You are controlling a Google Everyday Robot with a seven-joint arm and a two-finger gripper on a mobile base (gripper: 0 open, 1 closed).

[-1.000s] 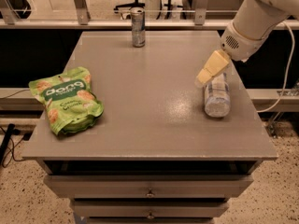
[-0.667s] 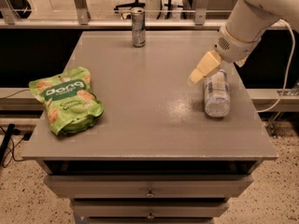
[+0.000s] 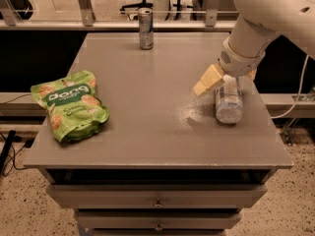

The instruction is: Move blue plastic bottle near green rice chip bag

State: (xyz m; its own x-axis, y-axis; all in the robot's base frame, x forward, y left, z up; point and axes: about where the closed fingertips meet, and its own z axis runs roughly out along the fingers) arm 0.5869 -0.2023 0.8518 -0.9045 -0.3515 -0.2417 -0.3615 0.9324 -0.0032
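Note:
The blue plastic bottle (image 3: pixel 229 106) lies on its side at the right of the grey table (image 3: pixel 147 146), its length running front to back. My gripper (image 3: pixel 230 78) hangs low over the bottle's far end. One cream finger (image 3: pixel 208 80) stands to the bottle's left, and the tip of the other shows just to its right. The jaws are open and straddle the bottle without gripping it. The green rice chip bag (image 3: pixel 69 104) lies flat at the table's left side, far from the bottle.
A tall silver can (image 3: pixel 145 28) stands at the back edge of the table, centre. The table's right edge is close to the bottle. Drawers sit below the front edge. A cable (image 3: pixel 295 102) hangs to the right.
My gripper has moved down and a little left, closing in on the bottle's far end. The bottle and the bag have not moved.

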